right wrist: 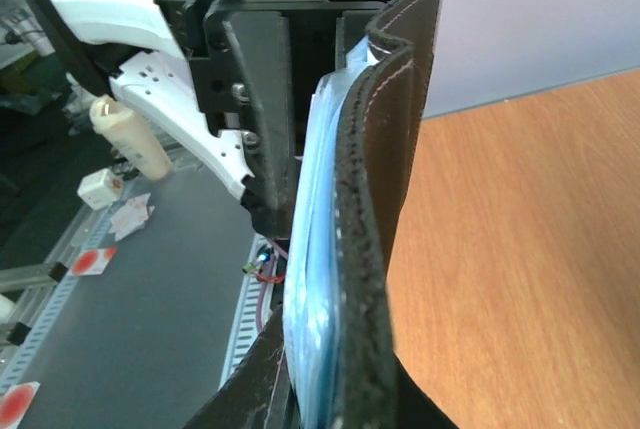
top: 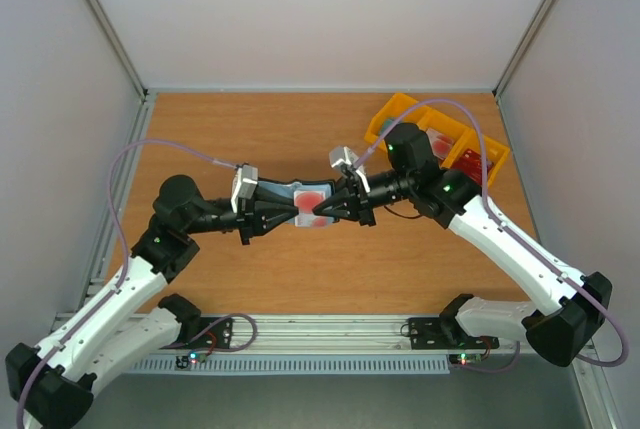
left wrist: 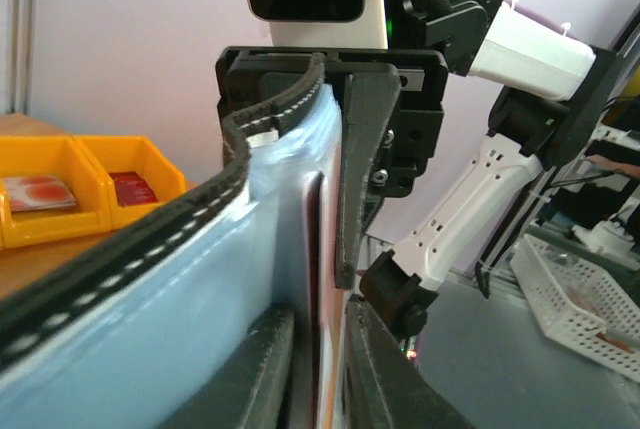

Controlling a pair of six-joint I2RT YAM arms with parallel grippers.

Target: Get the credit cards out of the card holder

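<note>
- Left hand (top: 284, 212) reaches in from the near left corner of the wooden worktop (top: 250, 129). Its fingers (left wrist: 265, 369) are pressed close together, pinching the left end of the flat grey-blue card holder with dark stitched edges (top: 293, 192).
- A thin reddish edge shows in the narrow gap between those fingers; I cannot tell if it is gripped too.
- Both hands hold the card holder between them over the middle of the worktop. It is partly spread, its pale blue lining showing.
- One red credit card with a pale band (top: 315, 199) sits in the card holder's open face, between the two hands.
- Right hand (top: 336, 207) comes in from the near right corner, its fingers almost fully pressed together on the card holder's right end.
- By the far right corner stands a yellow plastic tray with compartments (top: 398, 109); flat reddish items lie in it.
</note>
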